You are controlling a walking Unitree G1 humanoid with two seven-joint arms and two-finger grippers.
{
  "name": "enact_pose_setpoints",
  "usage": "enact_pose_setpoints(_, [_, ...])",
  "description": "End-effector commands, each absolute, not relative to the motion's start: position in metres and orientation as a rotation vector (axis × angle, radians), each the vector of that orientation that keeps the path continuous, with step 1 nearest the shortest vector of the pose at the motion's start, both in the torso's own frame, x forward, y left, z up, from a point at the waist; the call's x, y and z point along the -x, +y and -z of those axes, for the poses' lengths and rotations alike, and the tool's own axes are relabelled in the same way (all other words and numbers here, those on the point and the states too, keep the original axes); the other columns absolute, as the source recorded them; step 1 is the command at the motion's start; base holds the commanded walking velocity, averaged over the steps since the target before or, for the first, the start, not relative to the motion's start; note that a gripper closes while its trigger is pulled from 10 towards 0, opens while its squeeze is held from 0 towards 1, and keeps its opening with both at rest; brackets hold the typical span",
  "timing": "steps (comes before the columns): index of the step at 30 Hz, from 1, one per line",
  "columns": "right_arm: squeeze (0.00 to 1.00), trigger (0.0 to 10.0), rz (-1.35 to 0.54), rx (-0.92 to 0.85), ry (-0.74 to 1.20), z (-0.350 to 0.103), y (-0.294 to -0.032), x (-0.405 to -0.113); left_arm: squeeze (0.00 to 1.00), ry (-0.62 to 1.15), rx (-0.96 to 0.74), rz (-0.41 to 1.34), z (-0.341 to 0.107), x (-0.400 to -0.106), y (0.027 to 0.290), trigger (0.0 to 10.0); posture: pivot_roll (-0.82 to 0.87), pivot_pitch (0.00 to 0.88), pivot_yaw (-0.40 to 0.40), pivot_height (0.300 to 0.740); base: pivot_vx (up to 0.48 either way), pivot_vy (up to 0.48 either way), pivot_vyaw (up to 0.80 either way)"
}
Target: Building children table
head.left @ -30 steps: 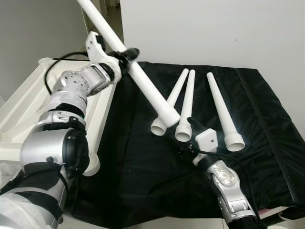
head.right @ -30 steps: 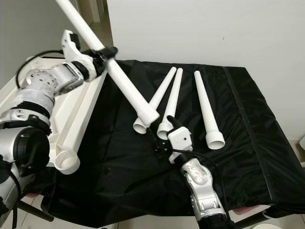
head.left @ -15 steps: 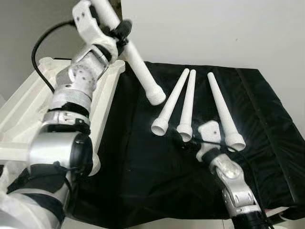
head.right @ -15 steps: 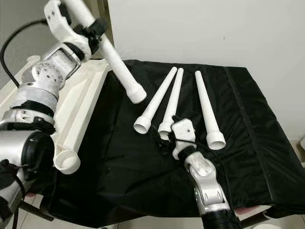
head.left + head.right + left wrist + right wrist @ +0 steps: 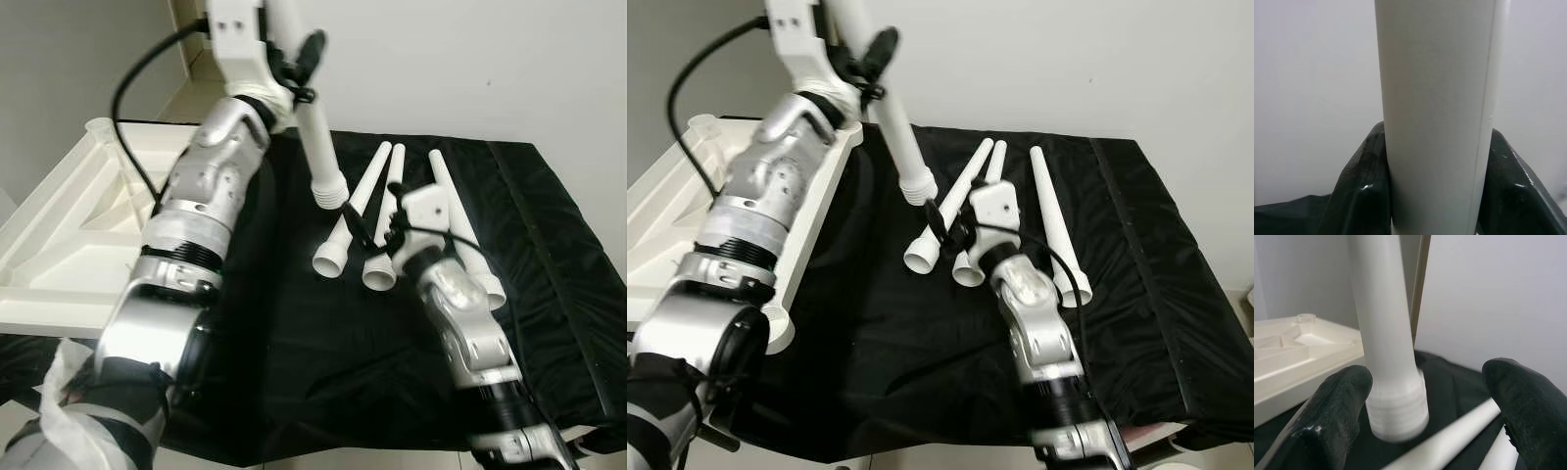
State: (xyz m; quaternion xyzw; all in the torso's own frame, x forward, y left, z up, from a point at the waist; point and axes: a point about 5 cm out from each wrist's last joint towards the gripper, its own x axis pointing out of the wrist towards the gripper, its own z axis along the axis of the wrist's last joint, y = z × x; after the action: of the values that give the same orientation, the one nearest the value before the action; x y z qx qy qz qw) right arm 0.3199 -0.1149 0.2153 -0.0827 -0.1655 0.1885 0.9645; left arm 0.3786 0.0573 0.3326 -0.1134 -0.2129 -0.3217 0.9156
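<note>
White leg [image 5: 312,127] lifted, none yet fitted to the tabletop [image 5: 59,225].
Left end effector [image 5: 294,69] is gripping the leg near upright; right end effector [image 5: 377,227], fingers spread, is reaching toward its threaded end. Three legs [image 5: 387,220] are lying on black cloth [image 5: 294,323], at 5 o'clock of the held one.

I see smooth white plastic on the table leg [image 5: 315,137] clamped between my left gripper [image 5: 299,69] fingers [image 5: 1359,191], which look like glossy black rubber or plastic with wet-looking highlights. Its threaded end, ridged, hangs beyond my right gripper [image 5: 1425,421] fingers [image 5: 1337,421], parted, the same shiny black. Just past those fingers lie three loose legs [image 5: 392,211], matt white plastic. The cloth [image 5: 294,323] under them is black fabric, creased, faintly sheened. The tabletop [image 5: 69,235] looks moulded white plastic. My arms are brushed silver metal.
</note>
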Motion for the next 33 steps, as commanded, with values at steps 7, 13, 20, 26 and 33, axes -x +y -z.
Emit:
enact_pose_setpoints(7, [0.00,10.0,-0.369,0.225,-0.307,-0.222,-0.105,-0.337,0.00,-0.527,0.188,0.763,-0.341,-0.352,0.029,10.0,0.00,0.000,0.039,0.740,0.000,0.000,0.00])
enact_pose_setpoints(13, [0.00,10.0,-0.371,0.240,-0.308,-0.228,-0.099,-0.347,0.00,-0.542,0.213,0.790,-0.344,-0.342,0.018,10.0,0.01,0.000,0.037,0.740,0.000,0.000,0.00])
enact_pose_setpoints(20, [0.00,10.0,-0.368,0.252,-0.319,-0.235,-0.097,-0.355,0.00,-0.541,0.256,0.822,-0.345,-0.331,0.005,10.0,0.02,0.000,0.036,0.740,0.000,0.000,0.00])
enact_pose_setpoints(26, [0.00,10.0,-0.361,0.256,-0.329,-0.238,-0.097,-0.359,0.00,-0.537,0.265,0.838,-0.344,-0.325,-0.001,10.0,0.02,0.000,0.035,0.740,0.000,0.000,0.00])
enact_pose_setpoints(33, [0.00,0.0,-0.350,0.241,-0.335,-0.240,-0.099,-0.362,0.00,-0.529,0.258,0.851,-0.344,-0.323,-0.004,10.0,0.02,0.000,0.043,0.740,0.000,0.000,0.00])
